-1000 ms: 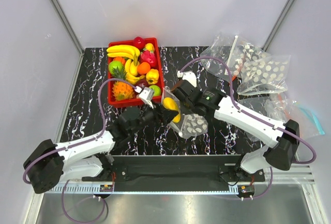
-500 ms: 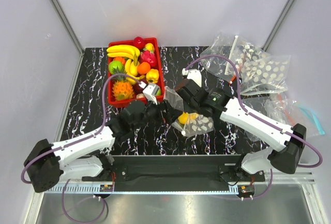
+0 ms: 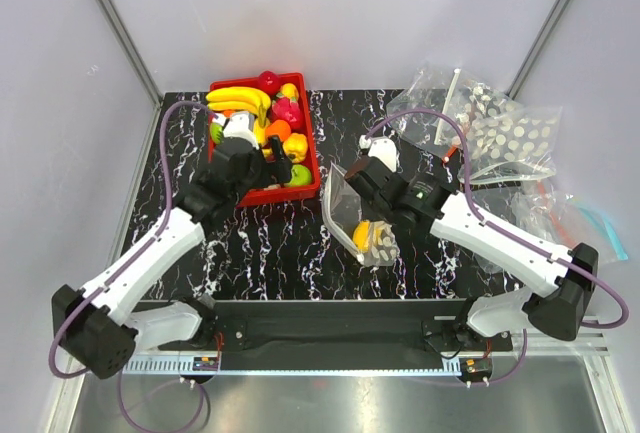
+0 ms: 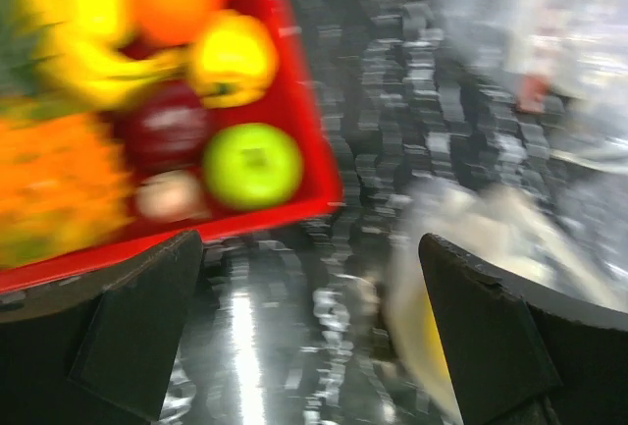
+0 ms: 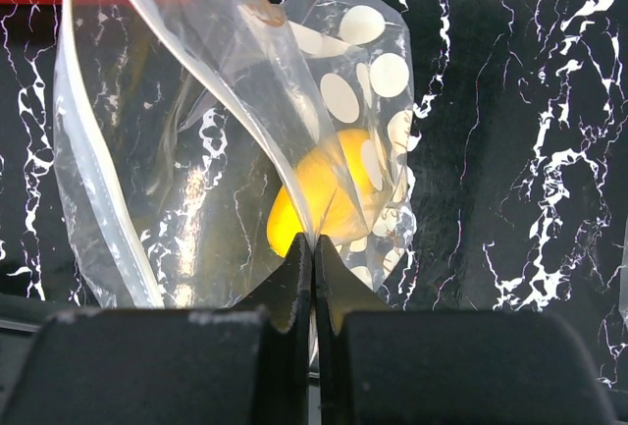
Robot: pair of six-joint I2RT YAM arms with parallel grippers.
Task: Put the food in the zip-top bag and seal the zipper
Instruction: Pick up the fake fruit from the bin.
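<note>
The zip-top bag (image 3: 352, 215) hangs open-mouthed at the table's middle, its white dots facing right. A small yellow fruit (image 3: 362, 236) lies inside it, also seen in the right wrist view (image 5: 324, 199). My right gripper (image 3: 358, 200) (image 5: 314, 243) is shut on the bag's upper edge. The white zipper (image 5: 69, 111) runs along the mouth. My left gripper (image 3: 262, 165) (image 4: 312, 248) is open and empty over the near right corner of the red tray (image 3: 312, 158). The tray holds the bananas (image 3: 238, 98) and a green apple (image 3: 300, 175) (image 4: 253, 165).
The tray also holds red, pink and orange fruits and a spiky orange pineapple (image 4: 49, 189). More dotted bags (image 3: 505, 133) are piled at the back right. A plain clear bag with a blue edge (image 3: 592, 221) lies at the right edge.
My left gripper let the yellow fruit go into the bag and swung back left to the red tray. The fruit dropped to the bag's bottom. My right gripper kept its hold.
</note>
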